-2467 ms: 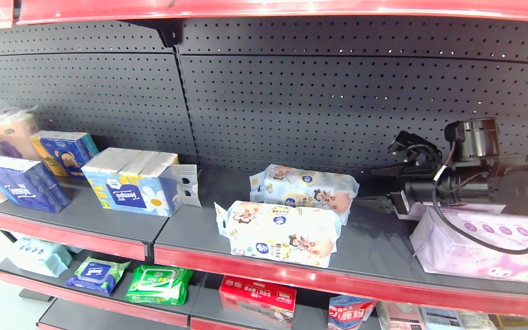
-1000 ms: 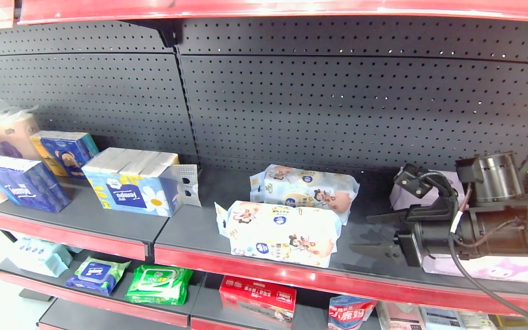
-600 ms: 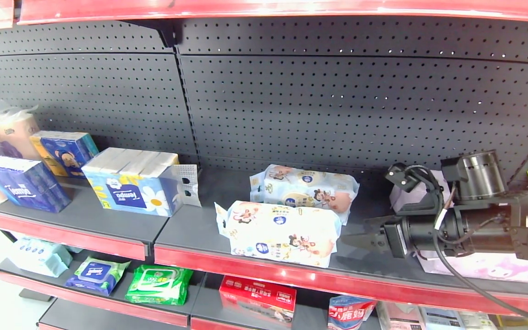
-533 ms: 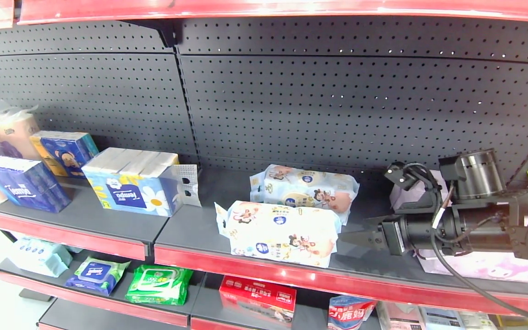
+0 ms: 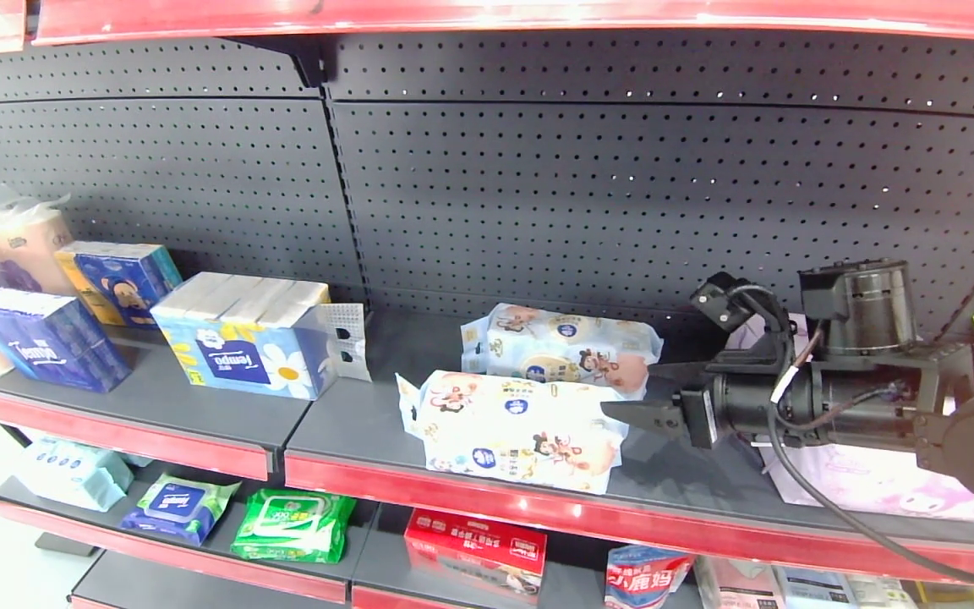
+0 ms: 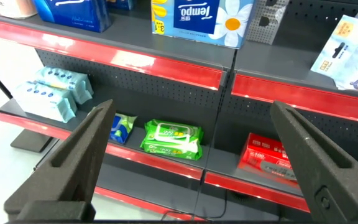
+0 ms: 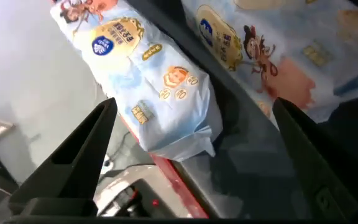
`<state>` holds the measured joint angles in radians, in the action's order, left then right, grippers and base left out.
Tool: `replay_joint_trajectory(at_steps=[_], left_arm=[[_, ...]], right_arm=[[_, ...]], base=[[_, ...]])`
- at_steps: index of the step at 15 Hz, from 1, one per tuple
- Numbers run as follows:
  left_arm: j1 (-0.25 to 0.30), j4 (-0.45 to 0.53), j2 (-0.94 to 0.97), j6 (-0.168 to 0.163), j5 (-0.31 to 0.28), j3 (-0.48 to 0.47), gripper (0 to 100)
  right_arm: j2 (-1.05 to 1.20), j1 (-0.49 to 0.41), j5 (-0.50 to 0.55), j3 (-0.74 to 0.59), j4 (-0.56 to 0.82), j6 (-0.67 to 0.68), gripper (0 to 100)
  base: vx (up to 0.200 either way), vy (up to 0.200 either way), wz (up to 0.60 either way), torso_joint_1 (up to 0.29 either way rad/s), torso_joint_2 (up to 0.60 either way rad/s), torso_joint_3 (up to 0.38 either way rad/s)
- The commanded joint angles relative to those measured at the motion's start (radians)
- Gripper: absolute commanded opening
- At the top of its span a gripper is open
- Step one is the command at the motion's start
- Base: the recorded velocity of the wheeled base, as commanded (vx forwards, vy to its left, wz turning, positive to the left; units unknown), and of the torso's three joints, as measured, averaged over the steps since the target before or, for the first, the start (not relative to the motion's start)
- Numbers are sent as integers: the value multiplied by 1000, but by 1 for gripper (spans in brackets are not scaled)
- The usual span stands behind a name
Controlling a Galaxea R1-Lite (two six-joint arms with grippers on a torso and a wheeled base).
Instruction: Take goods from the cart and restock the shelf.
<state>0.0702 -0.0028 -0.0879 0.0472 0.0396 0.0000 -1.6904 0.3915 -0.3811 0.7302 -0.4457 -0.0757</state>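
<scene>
Two cartoon-printed tissue packs lie mid-shelf: the front pack (image 5: 521, 431) (image 7: 160, 106) by the red shelf edge (image 5: 538, 507), the back pack (image 5: 563, 347) (image 7: 278, 50) behind it. My right gripper (image 5: 635, 391) (image 7: 194, 102) is open and empty, level with the shelf. Its fingertips are at the right ends of both packs; I cannot tell if they touch. Under the right arm lies a pink pack (image 5: 876, 478). My left gripper (image 6: 191, 107) hangs open and empty, low in front of the lower shelves.
A daisy-print tissue block (image 5: 242, 334) (image 6: 201, 18) and blue tissue packs (image 5: 47, 338) stand to the left. The lower shelf holds a green wipes pack (image 5: 292, 524) (image 6: 171, 138) and a red box (image 5: 474, 550) (image 6: 269, 158). The pegboard back wall (image 5: 588, 194) is close behind.
My right arm has drawn forward off the pink pack, then moved left along the shelf to the cartoon packs. Its fingers stayed open. The goods have not moved.
</scene>
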Motion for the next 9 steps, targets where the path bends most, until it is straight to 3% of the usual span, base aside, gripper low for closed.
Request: replay_joint_trajectory(at_steps=[1,3,9], left_arm=[[0,0,-1,0,0,0,100],[0,0,-1,0,0,0,100],[0,0,-1,0,0,0,100]], right_arm=[[-18,-2,-18,-22,-14,-52,100],[-8,-3,-76,-25,-16,-75,100],[-40,50,-85,-98,-126,-114,100]], base=[[0,0,0,0,0,0],[0,0,0,0,0,0],[0,0,0,0,0,0]])
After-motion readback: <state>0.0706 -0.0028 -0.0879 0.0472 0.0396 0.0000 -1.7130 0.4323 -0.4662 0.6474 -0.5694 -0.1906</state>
